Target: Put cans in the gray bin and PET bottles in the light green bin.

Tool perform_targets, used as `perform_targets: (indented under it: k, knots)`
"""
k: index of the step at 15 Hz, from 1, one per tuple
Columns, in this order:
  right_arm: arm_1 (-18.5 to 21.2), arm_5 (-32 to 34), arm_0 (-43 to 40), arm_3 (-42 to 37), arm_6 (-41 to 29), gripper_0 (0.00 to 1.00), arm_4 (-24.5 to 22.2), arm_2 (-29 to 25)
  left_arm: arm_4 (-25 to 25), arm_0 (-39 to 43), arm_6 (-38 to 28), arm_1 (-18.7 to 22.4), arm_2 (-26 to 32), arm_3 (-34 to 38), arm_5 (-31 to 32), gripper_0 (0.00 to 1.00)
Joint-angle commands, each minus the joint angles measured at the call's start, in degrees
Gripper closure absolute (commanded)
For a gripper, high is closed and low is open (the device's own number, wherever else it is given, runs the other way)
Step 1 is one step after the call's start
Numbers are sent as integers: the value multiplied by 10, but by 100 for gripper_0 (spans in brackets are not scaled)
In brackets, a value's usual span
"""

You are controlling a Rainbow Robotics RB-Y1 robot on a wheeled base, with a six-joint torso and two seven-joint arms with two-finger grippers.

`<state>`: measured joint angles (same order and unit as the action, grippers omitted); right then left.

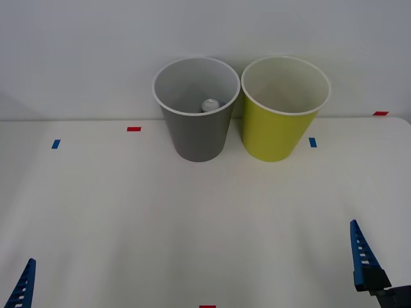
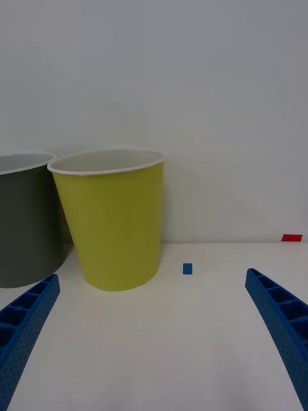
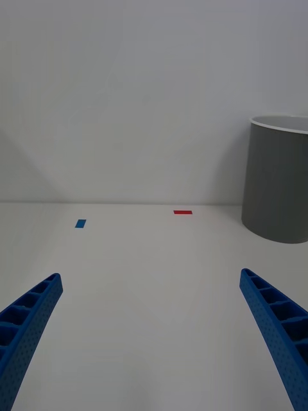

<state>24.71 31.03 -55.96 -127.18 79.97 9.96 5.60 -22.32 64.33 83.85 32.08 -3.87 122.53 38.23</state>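
At upper centre of the front view, the tall tapered gray plastic bin [image 1: 196, 122] holds a small can [image 1: 210, 105], its silver end up. Just right, the yellow-green plastic bin [image 1: 279, 122] shows a pale inside. The left gripper [image 3: 151, 334] and right gripper [image 2: 151, 334] hover spread apart over the white table [image 1: 192, 224], holding nothing.

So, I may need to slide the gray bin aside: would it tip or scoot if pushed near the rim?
The gray bin is tall and tapers to a narrower base, so a push near its white rim would probably tip it. It holds just one can, so it is likely light and would scoot if pushed low.
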Motion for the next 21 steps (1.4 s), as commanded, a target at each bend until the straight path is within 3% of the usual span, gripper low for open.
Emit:
perform_targets:
  k: [1,4,9,21]
  knots:
    - [11,45,-43,0,-5,0,-5,4,0,0,0,0,0,0,0,5]
    - [12,72,-69,1,-6,0,-6,6,0,0,0,0,0,0,0,5]
    - [-11,72,-81,18,-2,0,-13,17,0,0,0,0,0,0,0,5]
    - [-11,72,-81,18,-2,0,-13,17,0,0,0,0,0,0,0,5]
